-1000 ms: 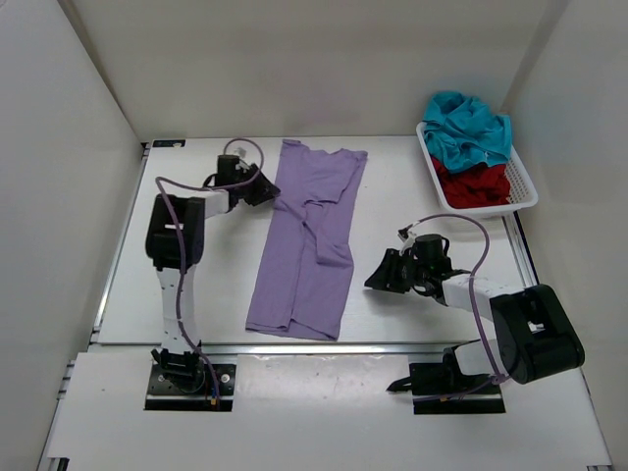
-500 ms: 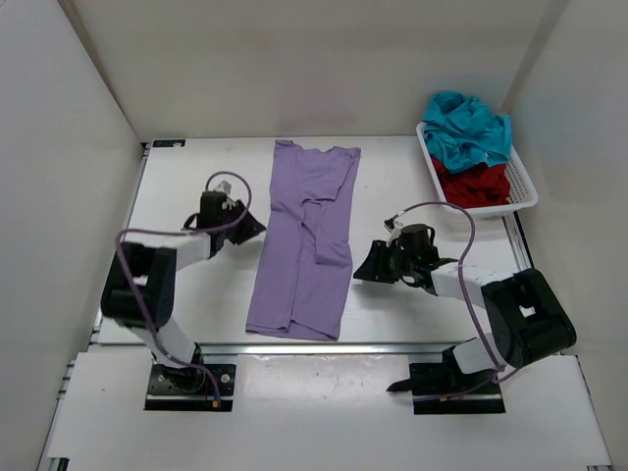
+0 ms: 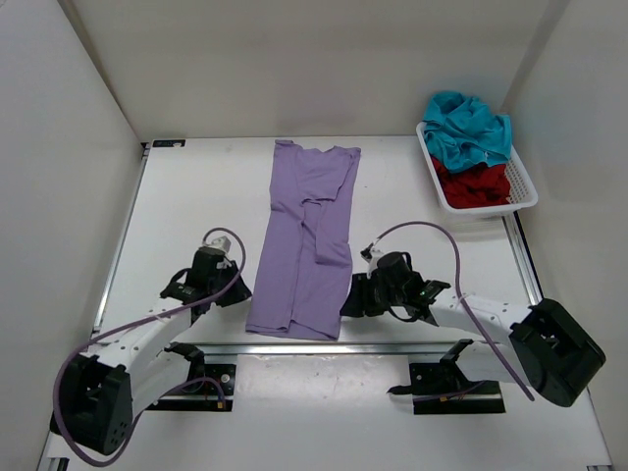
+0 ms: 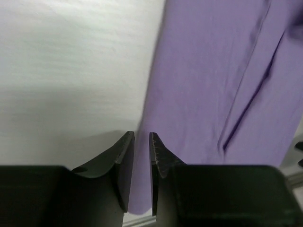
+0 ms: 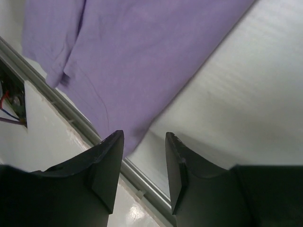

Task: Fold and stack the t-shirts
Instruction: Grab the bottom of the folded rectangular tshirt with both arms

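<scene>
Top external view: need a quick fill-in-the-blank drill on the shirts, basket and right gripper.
1. The basket holds ___ shirts.
2. In it, the teal shirt lies on top of the ___ one.
3. Beside the lavender shirt, the right gripper has its jaws ___.
Missing words: two; red; open.

Robot lab cell, white enclosure walls [image 3: 294, 69], white table [image 3: 186, 196], bolted arm bases [image 3: 481, 397]
</scene>
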Action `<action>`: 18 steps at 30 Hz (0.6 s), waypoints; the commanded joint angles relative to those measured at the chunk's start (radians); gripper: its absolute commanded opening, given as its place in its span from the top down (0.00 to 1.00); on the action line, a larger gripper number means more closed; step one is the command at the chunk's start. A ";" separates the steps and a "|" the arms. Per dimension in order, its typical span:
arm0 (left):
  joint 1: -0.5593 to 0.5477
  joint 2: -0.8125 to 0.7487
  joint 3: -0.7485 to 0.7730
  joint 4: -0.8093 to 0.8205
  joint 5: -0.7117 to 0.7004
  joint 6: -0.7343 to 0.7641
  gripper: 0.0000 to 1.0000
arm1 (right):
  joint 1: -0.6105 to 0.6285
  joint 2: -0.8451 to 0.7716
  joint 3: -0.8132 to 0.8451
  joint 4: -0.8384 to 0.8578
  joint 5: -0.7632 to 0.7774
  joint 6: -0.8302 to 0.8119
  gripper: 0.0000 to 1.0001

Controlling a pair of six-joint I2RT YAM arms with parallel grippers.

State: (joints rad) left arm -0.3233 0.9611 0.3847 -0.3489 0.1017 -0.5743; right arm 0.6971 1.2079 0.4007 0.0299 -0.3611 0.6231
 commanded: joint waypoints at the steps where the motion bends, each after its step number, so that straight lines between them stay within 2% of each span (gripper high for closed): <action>1: -0.092 0.042 0.013 -0.107 -0.045 0.008 0.68 | 0.051 -0.030 -0.008 -0.056 0.082 0.062 0.61; 5: -0.069 0.059 -0.003 -0.111 0.032 0.011 0.60 | 0.102 -0.010 -0.022 -0.041 0.054 0.108 0.60; 7: -0.088 0.068 0.011 -0.134 0.042 0.007 0.49 | 0.125 0.011 -0.013 -0.039 0.054 0.128 0.60; 11: -0.108 0.028 -0.003 -0.174 0.050 -0.036 0.38 | 0.153 0.050 -0.008 0.004 0.015 0.145 0.62; 13: -0.114 0.015 -0.009 -0.196 0.070 -0.059 0.39 | 0.166 0.065 -0.007 0.014 0.014 0.165 0.64; 16: -0.045 -0.027 -0.046 -0.231 0.147 -0.049 0.47 | 0.186 0.088 0.006 0.019 0.013 0.170 0.66; 18: -0.049 -0.024 -0.055 -0.243 0.170 -0.058 0.48 | 0.197 0.097 0.007 0.034 0.005 0.173 0.69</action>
State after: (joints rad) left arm -0.3897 0.9489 0.3645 -0.5018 0.2180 -0.6239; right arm 0.8730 1.2816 0.3916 0.0544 -0.3592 0.7815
